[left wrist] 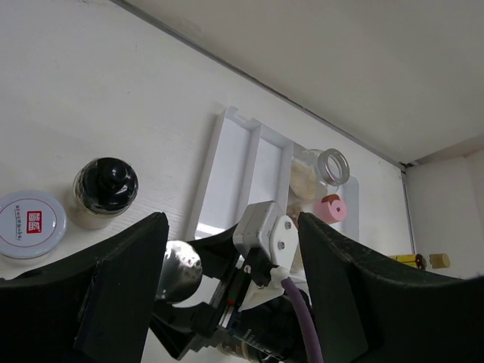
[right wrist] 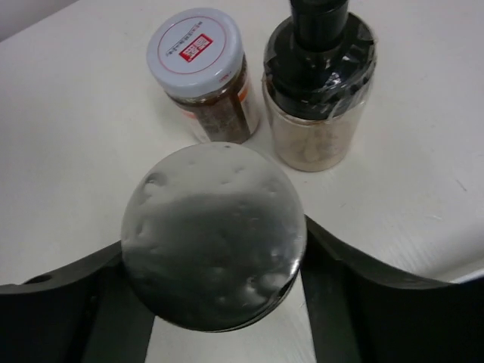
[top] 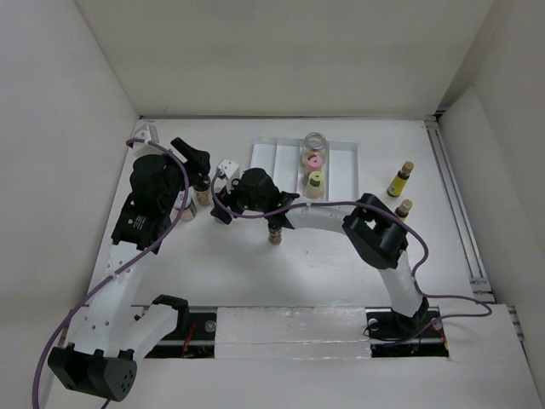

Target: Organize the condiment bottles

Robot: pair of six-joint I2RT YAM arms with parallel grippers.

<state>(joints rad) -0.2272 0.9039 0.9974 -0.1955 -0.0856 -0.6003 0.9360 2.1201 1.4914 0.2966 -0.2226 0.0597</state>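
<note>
Silver-capped bottle (right wrist: pixel 214 234), probably light, rigid and slick at its domed cap, upright over the table (top: pixel 324 264) near the tray (top: pixel 277 158), my right gripper (top: pixel 218 205) closed round its body below the cap, my left gripper (left wrist: pixel 231 227) gaping empty.

Shaker (right wrist: pixel 214 234): dimpled polished-metal lid. Tray (left wrist: pixel 227 166): glossy white plastic. Grinder jar (right wrist: pixel 314 113): shiny black plastic cap. Table (right wrist: pixel 76 113): matt white.
</note>
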